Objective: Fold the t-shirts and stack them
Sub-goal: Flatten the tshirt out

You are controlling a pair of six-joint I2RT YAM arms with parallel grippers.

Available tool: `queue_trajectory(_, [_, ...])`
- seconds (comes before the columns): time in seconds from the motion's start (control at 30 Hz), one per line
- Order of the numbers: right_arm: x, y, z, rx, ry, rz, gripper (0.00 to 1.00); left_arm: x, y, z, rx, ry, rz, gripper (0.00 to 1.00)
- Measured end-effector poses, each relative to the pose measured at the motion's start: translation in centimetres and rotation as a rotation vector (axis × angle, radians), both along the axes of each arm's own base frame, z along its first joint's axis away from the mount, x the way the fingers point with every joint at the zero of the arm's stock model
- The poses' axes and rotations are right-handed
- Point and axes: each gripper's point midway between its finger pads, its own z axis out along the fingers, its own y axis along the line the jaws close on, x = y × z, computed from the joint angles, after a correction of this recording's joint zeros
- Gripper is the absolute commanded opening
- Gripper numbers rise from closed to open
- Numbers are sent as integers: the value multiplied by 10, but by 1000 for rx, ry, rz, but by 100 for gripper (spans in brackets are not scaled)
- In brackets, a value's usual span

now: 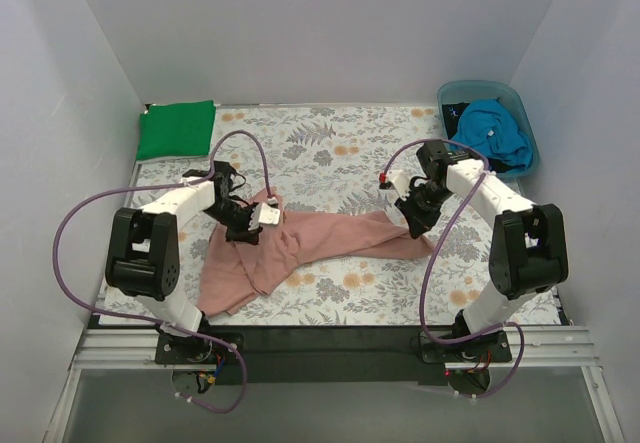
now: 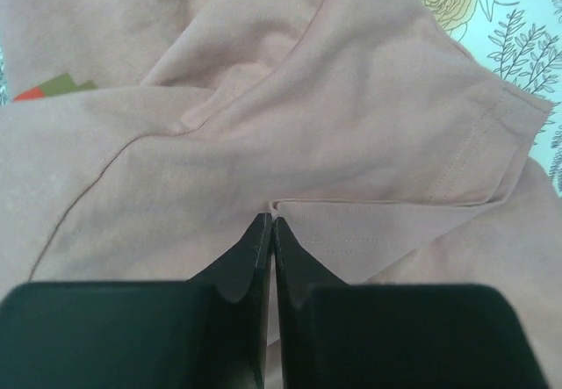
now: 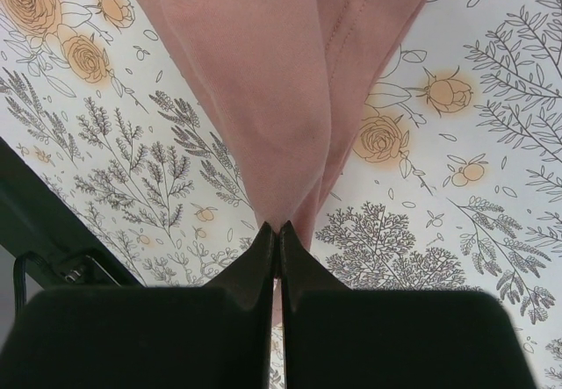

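A dusty pink t-shirt (image 1: pixel 300 248) lies crumpled across the middle of the floral table covering. My left gripper (image 1: pixel 252 225) is shut on a hemmed edge of the pink shirt (image 2: pixel 351 143) at its left end; a bit of printed graphic (image 2: pixel 53 86) shows. My right gripper (image 1: pixel 413 221) is shut on the shirt's right end (image 3: pixel 272 99), and the cloth hangs from it in a narrow bunch above the table. A folded bright green t-shirt (image 1: pixel 177 128) lies at the far left corner. A bright blue t-shirt (image 1: pixel 495 133) sits bunched in the tub.
The teal plastic tub (image 1: pixel 523 123) stands at the far right corner. White walls close in the table on three sides. A black strip (image 1: pixel 330 338) runs along the near edge between the arm bases. Purple cables loop beside both arms.
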Motion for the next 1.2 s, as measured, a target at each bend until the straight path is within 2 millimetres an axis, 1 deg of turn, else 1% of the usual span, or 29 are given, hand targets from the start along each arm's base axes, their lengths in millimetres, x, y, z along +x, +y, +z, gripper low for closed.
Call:
queue_trajectory(0.07, [-1,1,0,2,2,4,1,3,2,3,-3,33,43,0])
queue_trajectory(0.17, [-3,7,-2,7,11,18,2,25,14,13,-30,52,152,0])
queue_trajectory(0.2, [-4,10,-2,9,18,26,4,33,21,17,-39,47,196,0])
queue_trajectory(0.3, [1,23,-4,10,29,48,23,46,42,25,-59,54,316,0])
queue_trajectory(0.33, [4,29,-4,9,34,54,35,49,50,27,-64,64,365,0])
queue_trajectory(0.4, [18,42,-2,19,21,54,43,58,64,33,-71,83,449,0])
queue_trajectory(0.47, [33,51,0,25,-2,57,44,72,73,41,-86,87,516,0])
queue_trajectory(0.5, [39,51,1,25,-11,50,44,80,78,44,-95,86,547,0])
queue_trajectory(0.53, [46,50,2,27,-18,36,45,85,82,47,-103,87,570,0])
queue_trajectory(0.6, [56,38,3,27,-29,-6,45,90,87,48,-118,97,613,0])
queue_trajectory(0.7, [66,10,8,22,-51,-83,44,88,88,47,-132,123,647,0])
queue_trajectory(0.73, [67,-2,9,20,-56,-113,44,88,87,47,-139,132,654,0])
queue_trajectory(0.83, [57,-30,11,34,-46,-197,42,88,83,47,-155,145,662,0])
queue_trajectory(0.93, [32,-53,3,57,9,-291,40,85,82,43,-159,158,668,0])
queue_trajectory(1.0, [17,-58,-5,68,56,-328,37,82,81,41,-158,166,670,0])
queue_trajectory(1.1, [-1,-57,-20,79,134,-394,35,82,81,40,-158,170,671,0])
queue_trajectory(1.13, [-4,-56,-22,81,152,-417,35,82,81,40,-158,169,672,0])
queue_trajectory(1.2, [-3,-55,-26,82,164,-453,35,81,81,40,-159,165,671,0])
